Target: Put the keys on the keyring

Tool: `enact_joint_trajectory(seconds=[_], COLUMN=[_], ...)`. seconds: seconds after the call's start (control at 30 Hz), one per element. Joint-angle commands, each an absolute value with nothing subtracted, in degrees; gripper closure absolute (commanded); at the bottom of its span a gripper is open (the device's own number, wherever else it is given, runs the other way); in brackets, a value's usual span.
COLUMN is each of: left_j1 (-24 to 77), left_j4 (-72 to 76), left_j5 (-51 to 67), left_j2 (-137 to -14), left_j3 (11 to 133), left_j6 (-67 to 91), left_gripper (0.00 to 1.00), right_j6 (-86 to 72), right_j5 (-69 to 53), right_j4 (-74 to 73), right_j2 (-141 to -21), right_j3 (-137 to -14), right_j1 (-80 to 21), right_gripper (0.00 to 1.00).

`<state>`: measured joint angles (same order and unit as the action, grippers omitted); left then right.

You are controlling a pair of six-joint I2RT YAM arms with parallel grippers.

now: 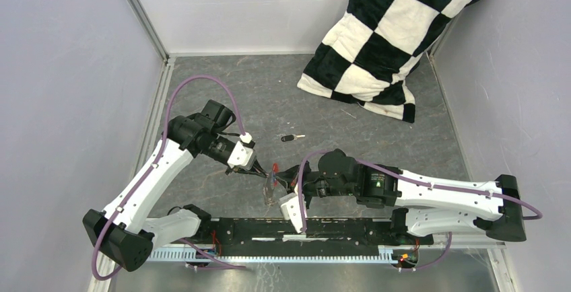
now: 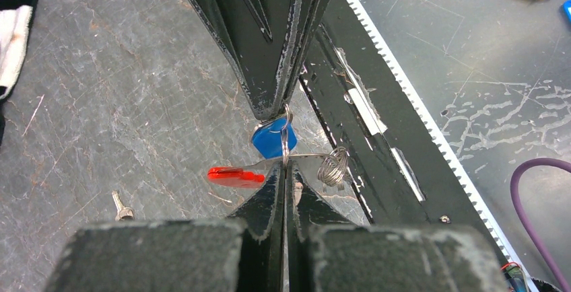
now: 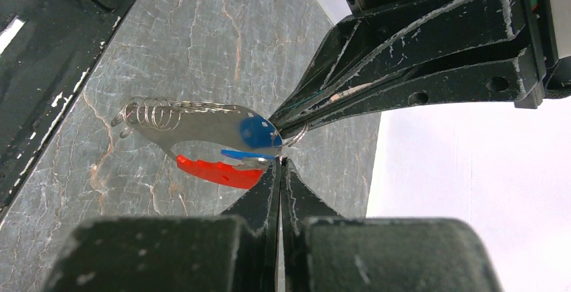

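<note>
The grey, marbled table [image 1: 222,97] is hemmed by pale walls [image 1: 67,70] on the left, back and right, with a metal trim strip along the left edge. A black-and-white checkered cushion [image 1: 397,29] fills the far right corner, leaving the far left and the middle of the table open. The left arm [image 1: 151,177] reaches in from the near left and the right arm [image 1: 438,194] from the near right. They meet just beyond the black mounting bar [image 1: 350,228] that runs along the near edge, so there is little room on that side. The left gripper [image 2: 285,171] and the right gripper [image 3: 279,164] stand tip to tip, raised off the table. Both are pressed fully closed, each pinching the keyring [image 3: 297,134] at its thin metal loop, though exactly what lies under the pads cannot be told. The red tag [image 3: 215,171] hangs just below the loop. The blue key [image 3: 259,130] sits at the loop, its silver blade pointing away from the fingers toward a small wire coil [image 3: 151,114]. The black key [image 1: 289,138] lies alone on the table, just beyond the grippers, clear of every edge.
</note>
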<state>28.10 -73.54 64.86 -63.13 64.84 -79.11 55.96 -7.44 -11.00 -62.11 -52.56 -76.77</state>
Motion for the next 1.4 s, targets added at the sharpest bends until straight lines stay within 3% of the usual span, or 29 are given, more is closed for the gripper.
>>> enact_joint_trajectory(seconds=[0.0,1.37], left_j1=[28.2,28.2], left_j4=[-72.8,-67.7], left_j5=[67.4,64.9], left_j2=[-62.1,-61.9], left_j3=[66.2,64.3], left_j6=[-77.0,-71.7], left_gripper=[0.98,0.98], right_j6=[55.8,57.1], right_j5=[-7.8,-8.3], right_j4=[-8.6,-6.1], right_j2=[-62.3,-63.0], right_j3=[-52.5,-54.8], right_j1=[-77.1,-77.1], right_gripper=[1.0,1.0])
